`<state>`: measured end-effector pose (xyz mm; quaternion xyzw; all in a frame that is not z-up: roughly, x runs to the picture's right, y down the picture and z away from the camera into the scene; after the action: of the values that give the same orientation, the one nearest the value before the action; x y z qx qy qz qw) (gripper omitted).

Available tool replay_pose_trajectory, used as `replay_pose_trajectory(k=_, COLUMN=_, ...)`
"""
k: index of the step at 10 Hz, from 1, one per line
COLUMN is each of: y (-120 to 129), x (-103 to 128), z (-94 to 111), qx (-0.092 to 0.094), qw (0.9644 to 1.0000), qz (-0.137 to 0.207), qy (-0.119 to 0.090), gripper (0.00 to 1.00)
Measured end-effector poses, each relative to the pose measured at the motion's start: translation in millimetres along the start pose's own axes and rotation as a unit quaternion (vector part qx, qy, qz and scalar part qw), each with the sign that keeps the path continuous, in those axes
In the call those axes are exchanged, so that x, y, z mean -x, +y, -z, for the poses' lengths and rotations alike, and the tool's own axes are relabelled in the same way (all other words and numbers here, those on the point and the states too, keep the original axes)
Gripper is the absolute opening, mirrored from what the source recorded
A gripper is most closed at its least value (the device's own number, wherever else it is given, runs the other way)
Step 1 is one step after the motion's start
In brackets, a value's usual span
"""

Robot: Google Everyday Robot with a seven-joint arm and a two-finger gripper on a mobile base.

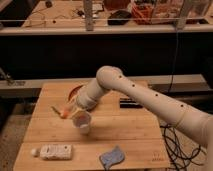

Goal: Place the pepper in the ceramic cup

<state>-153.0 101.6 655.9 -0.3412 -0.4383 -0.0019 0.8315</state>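
The small orange pepper [64, 112], with its thin stem pointing up and left, sits at the tip of my gripper [69, 111]. The gripper is shut on the pepper and holds it well above the wooden table [130, 135]. The small white ceramic cup [82, 122] stands on the table, below and to the right of the pepper. The pepper is to the left of the cup's rim, not over it.
A round orange bowl [75, 91] sits behind the gripper, partly hidden by the arm. A flat white rectangular item [54, 150] lies at the front left and a blue-grey cloth [113, 156] at the front. A dark flat object [131, 103] lies to the right behind the arm.
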Motion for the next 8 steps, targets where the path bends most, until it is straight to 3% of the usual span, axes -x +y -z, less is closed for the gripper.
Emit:
replay_pose_trajectory(k=4, y=-2.3, x=-17.7, z=-14.7, qx=0.015, qw=0.9997, qz=-0.019, qy=-0.007, gripper=0.00)
replay_pose_trajectory(k=8, y=-3.4, x=-30.2, z=-19.9, qx=0.023, qw=0.9995, qz=-0.014, qy=-0.015, gripper=0.00)
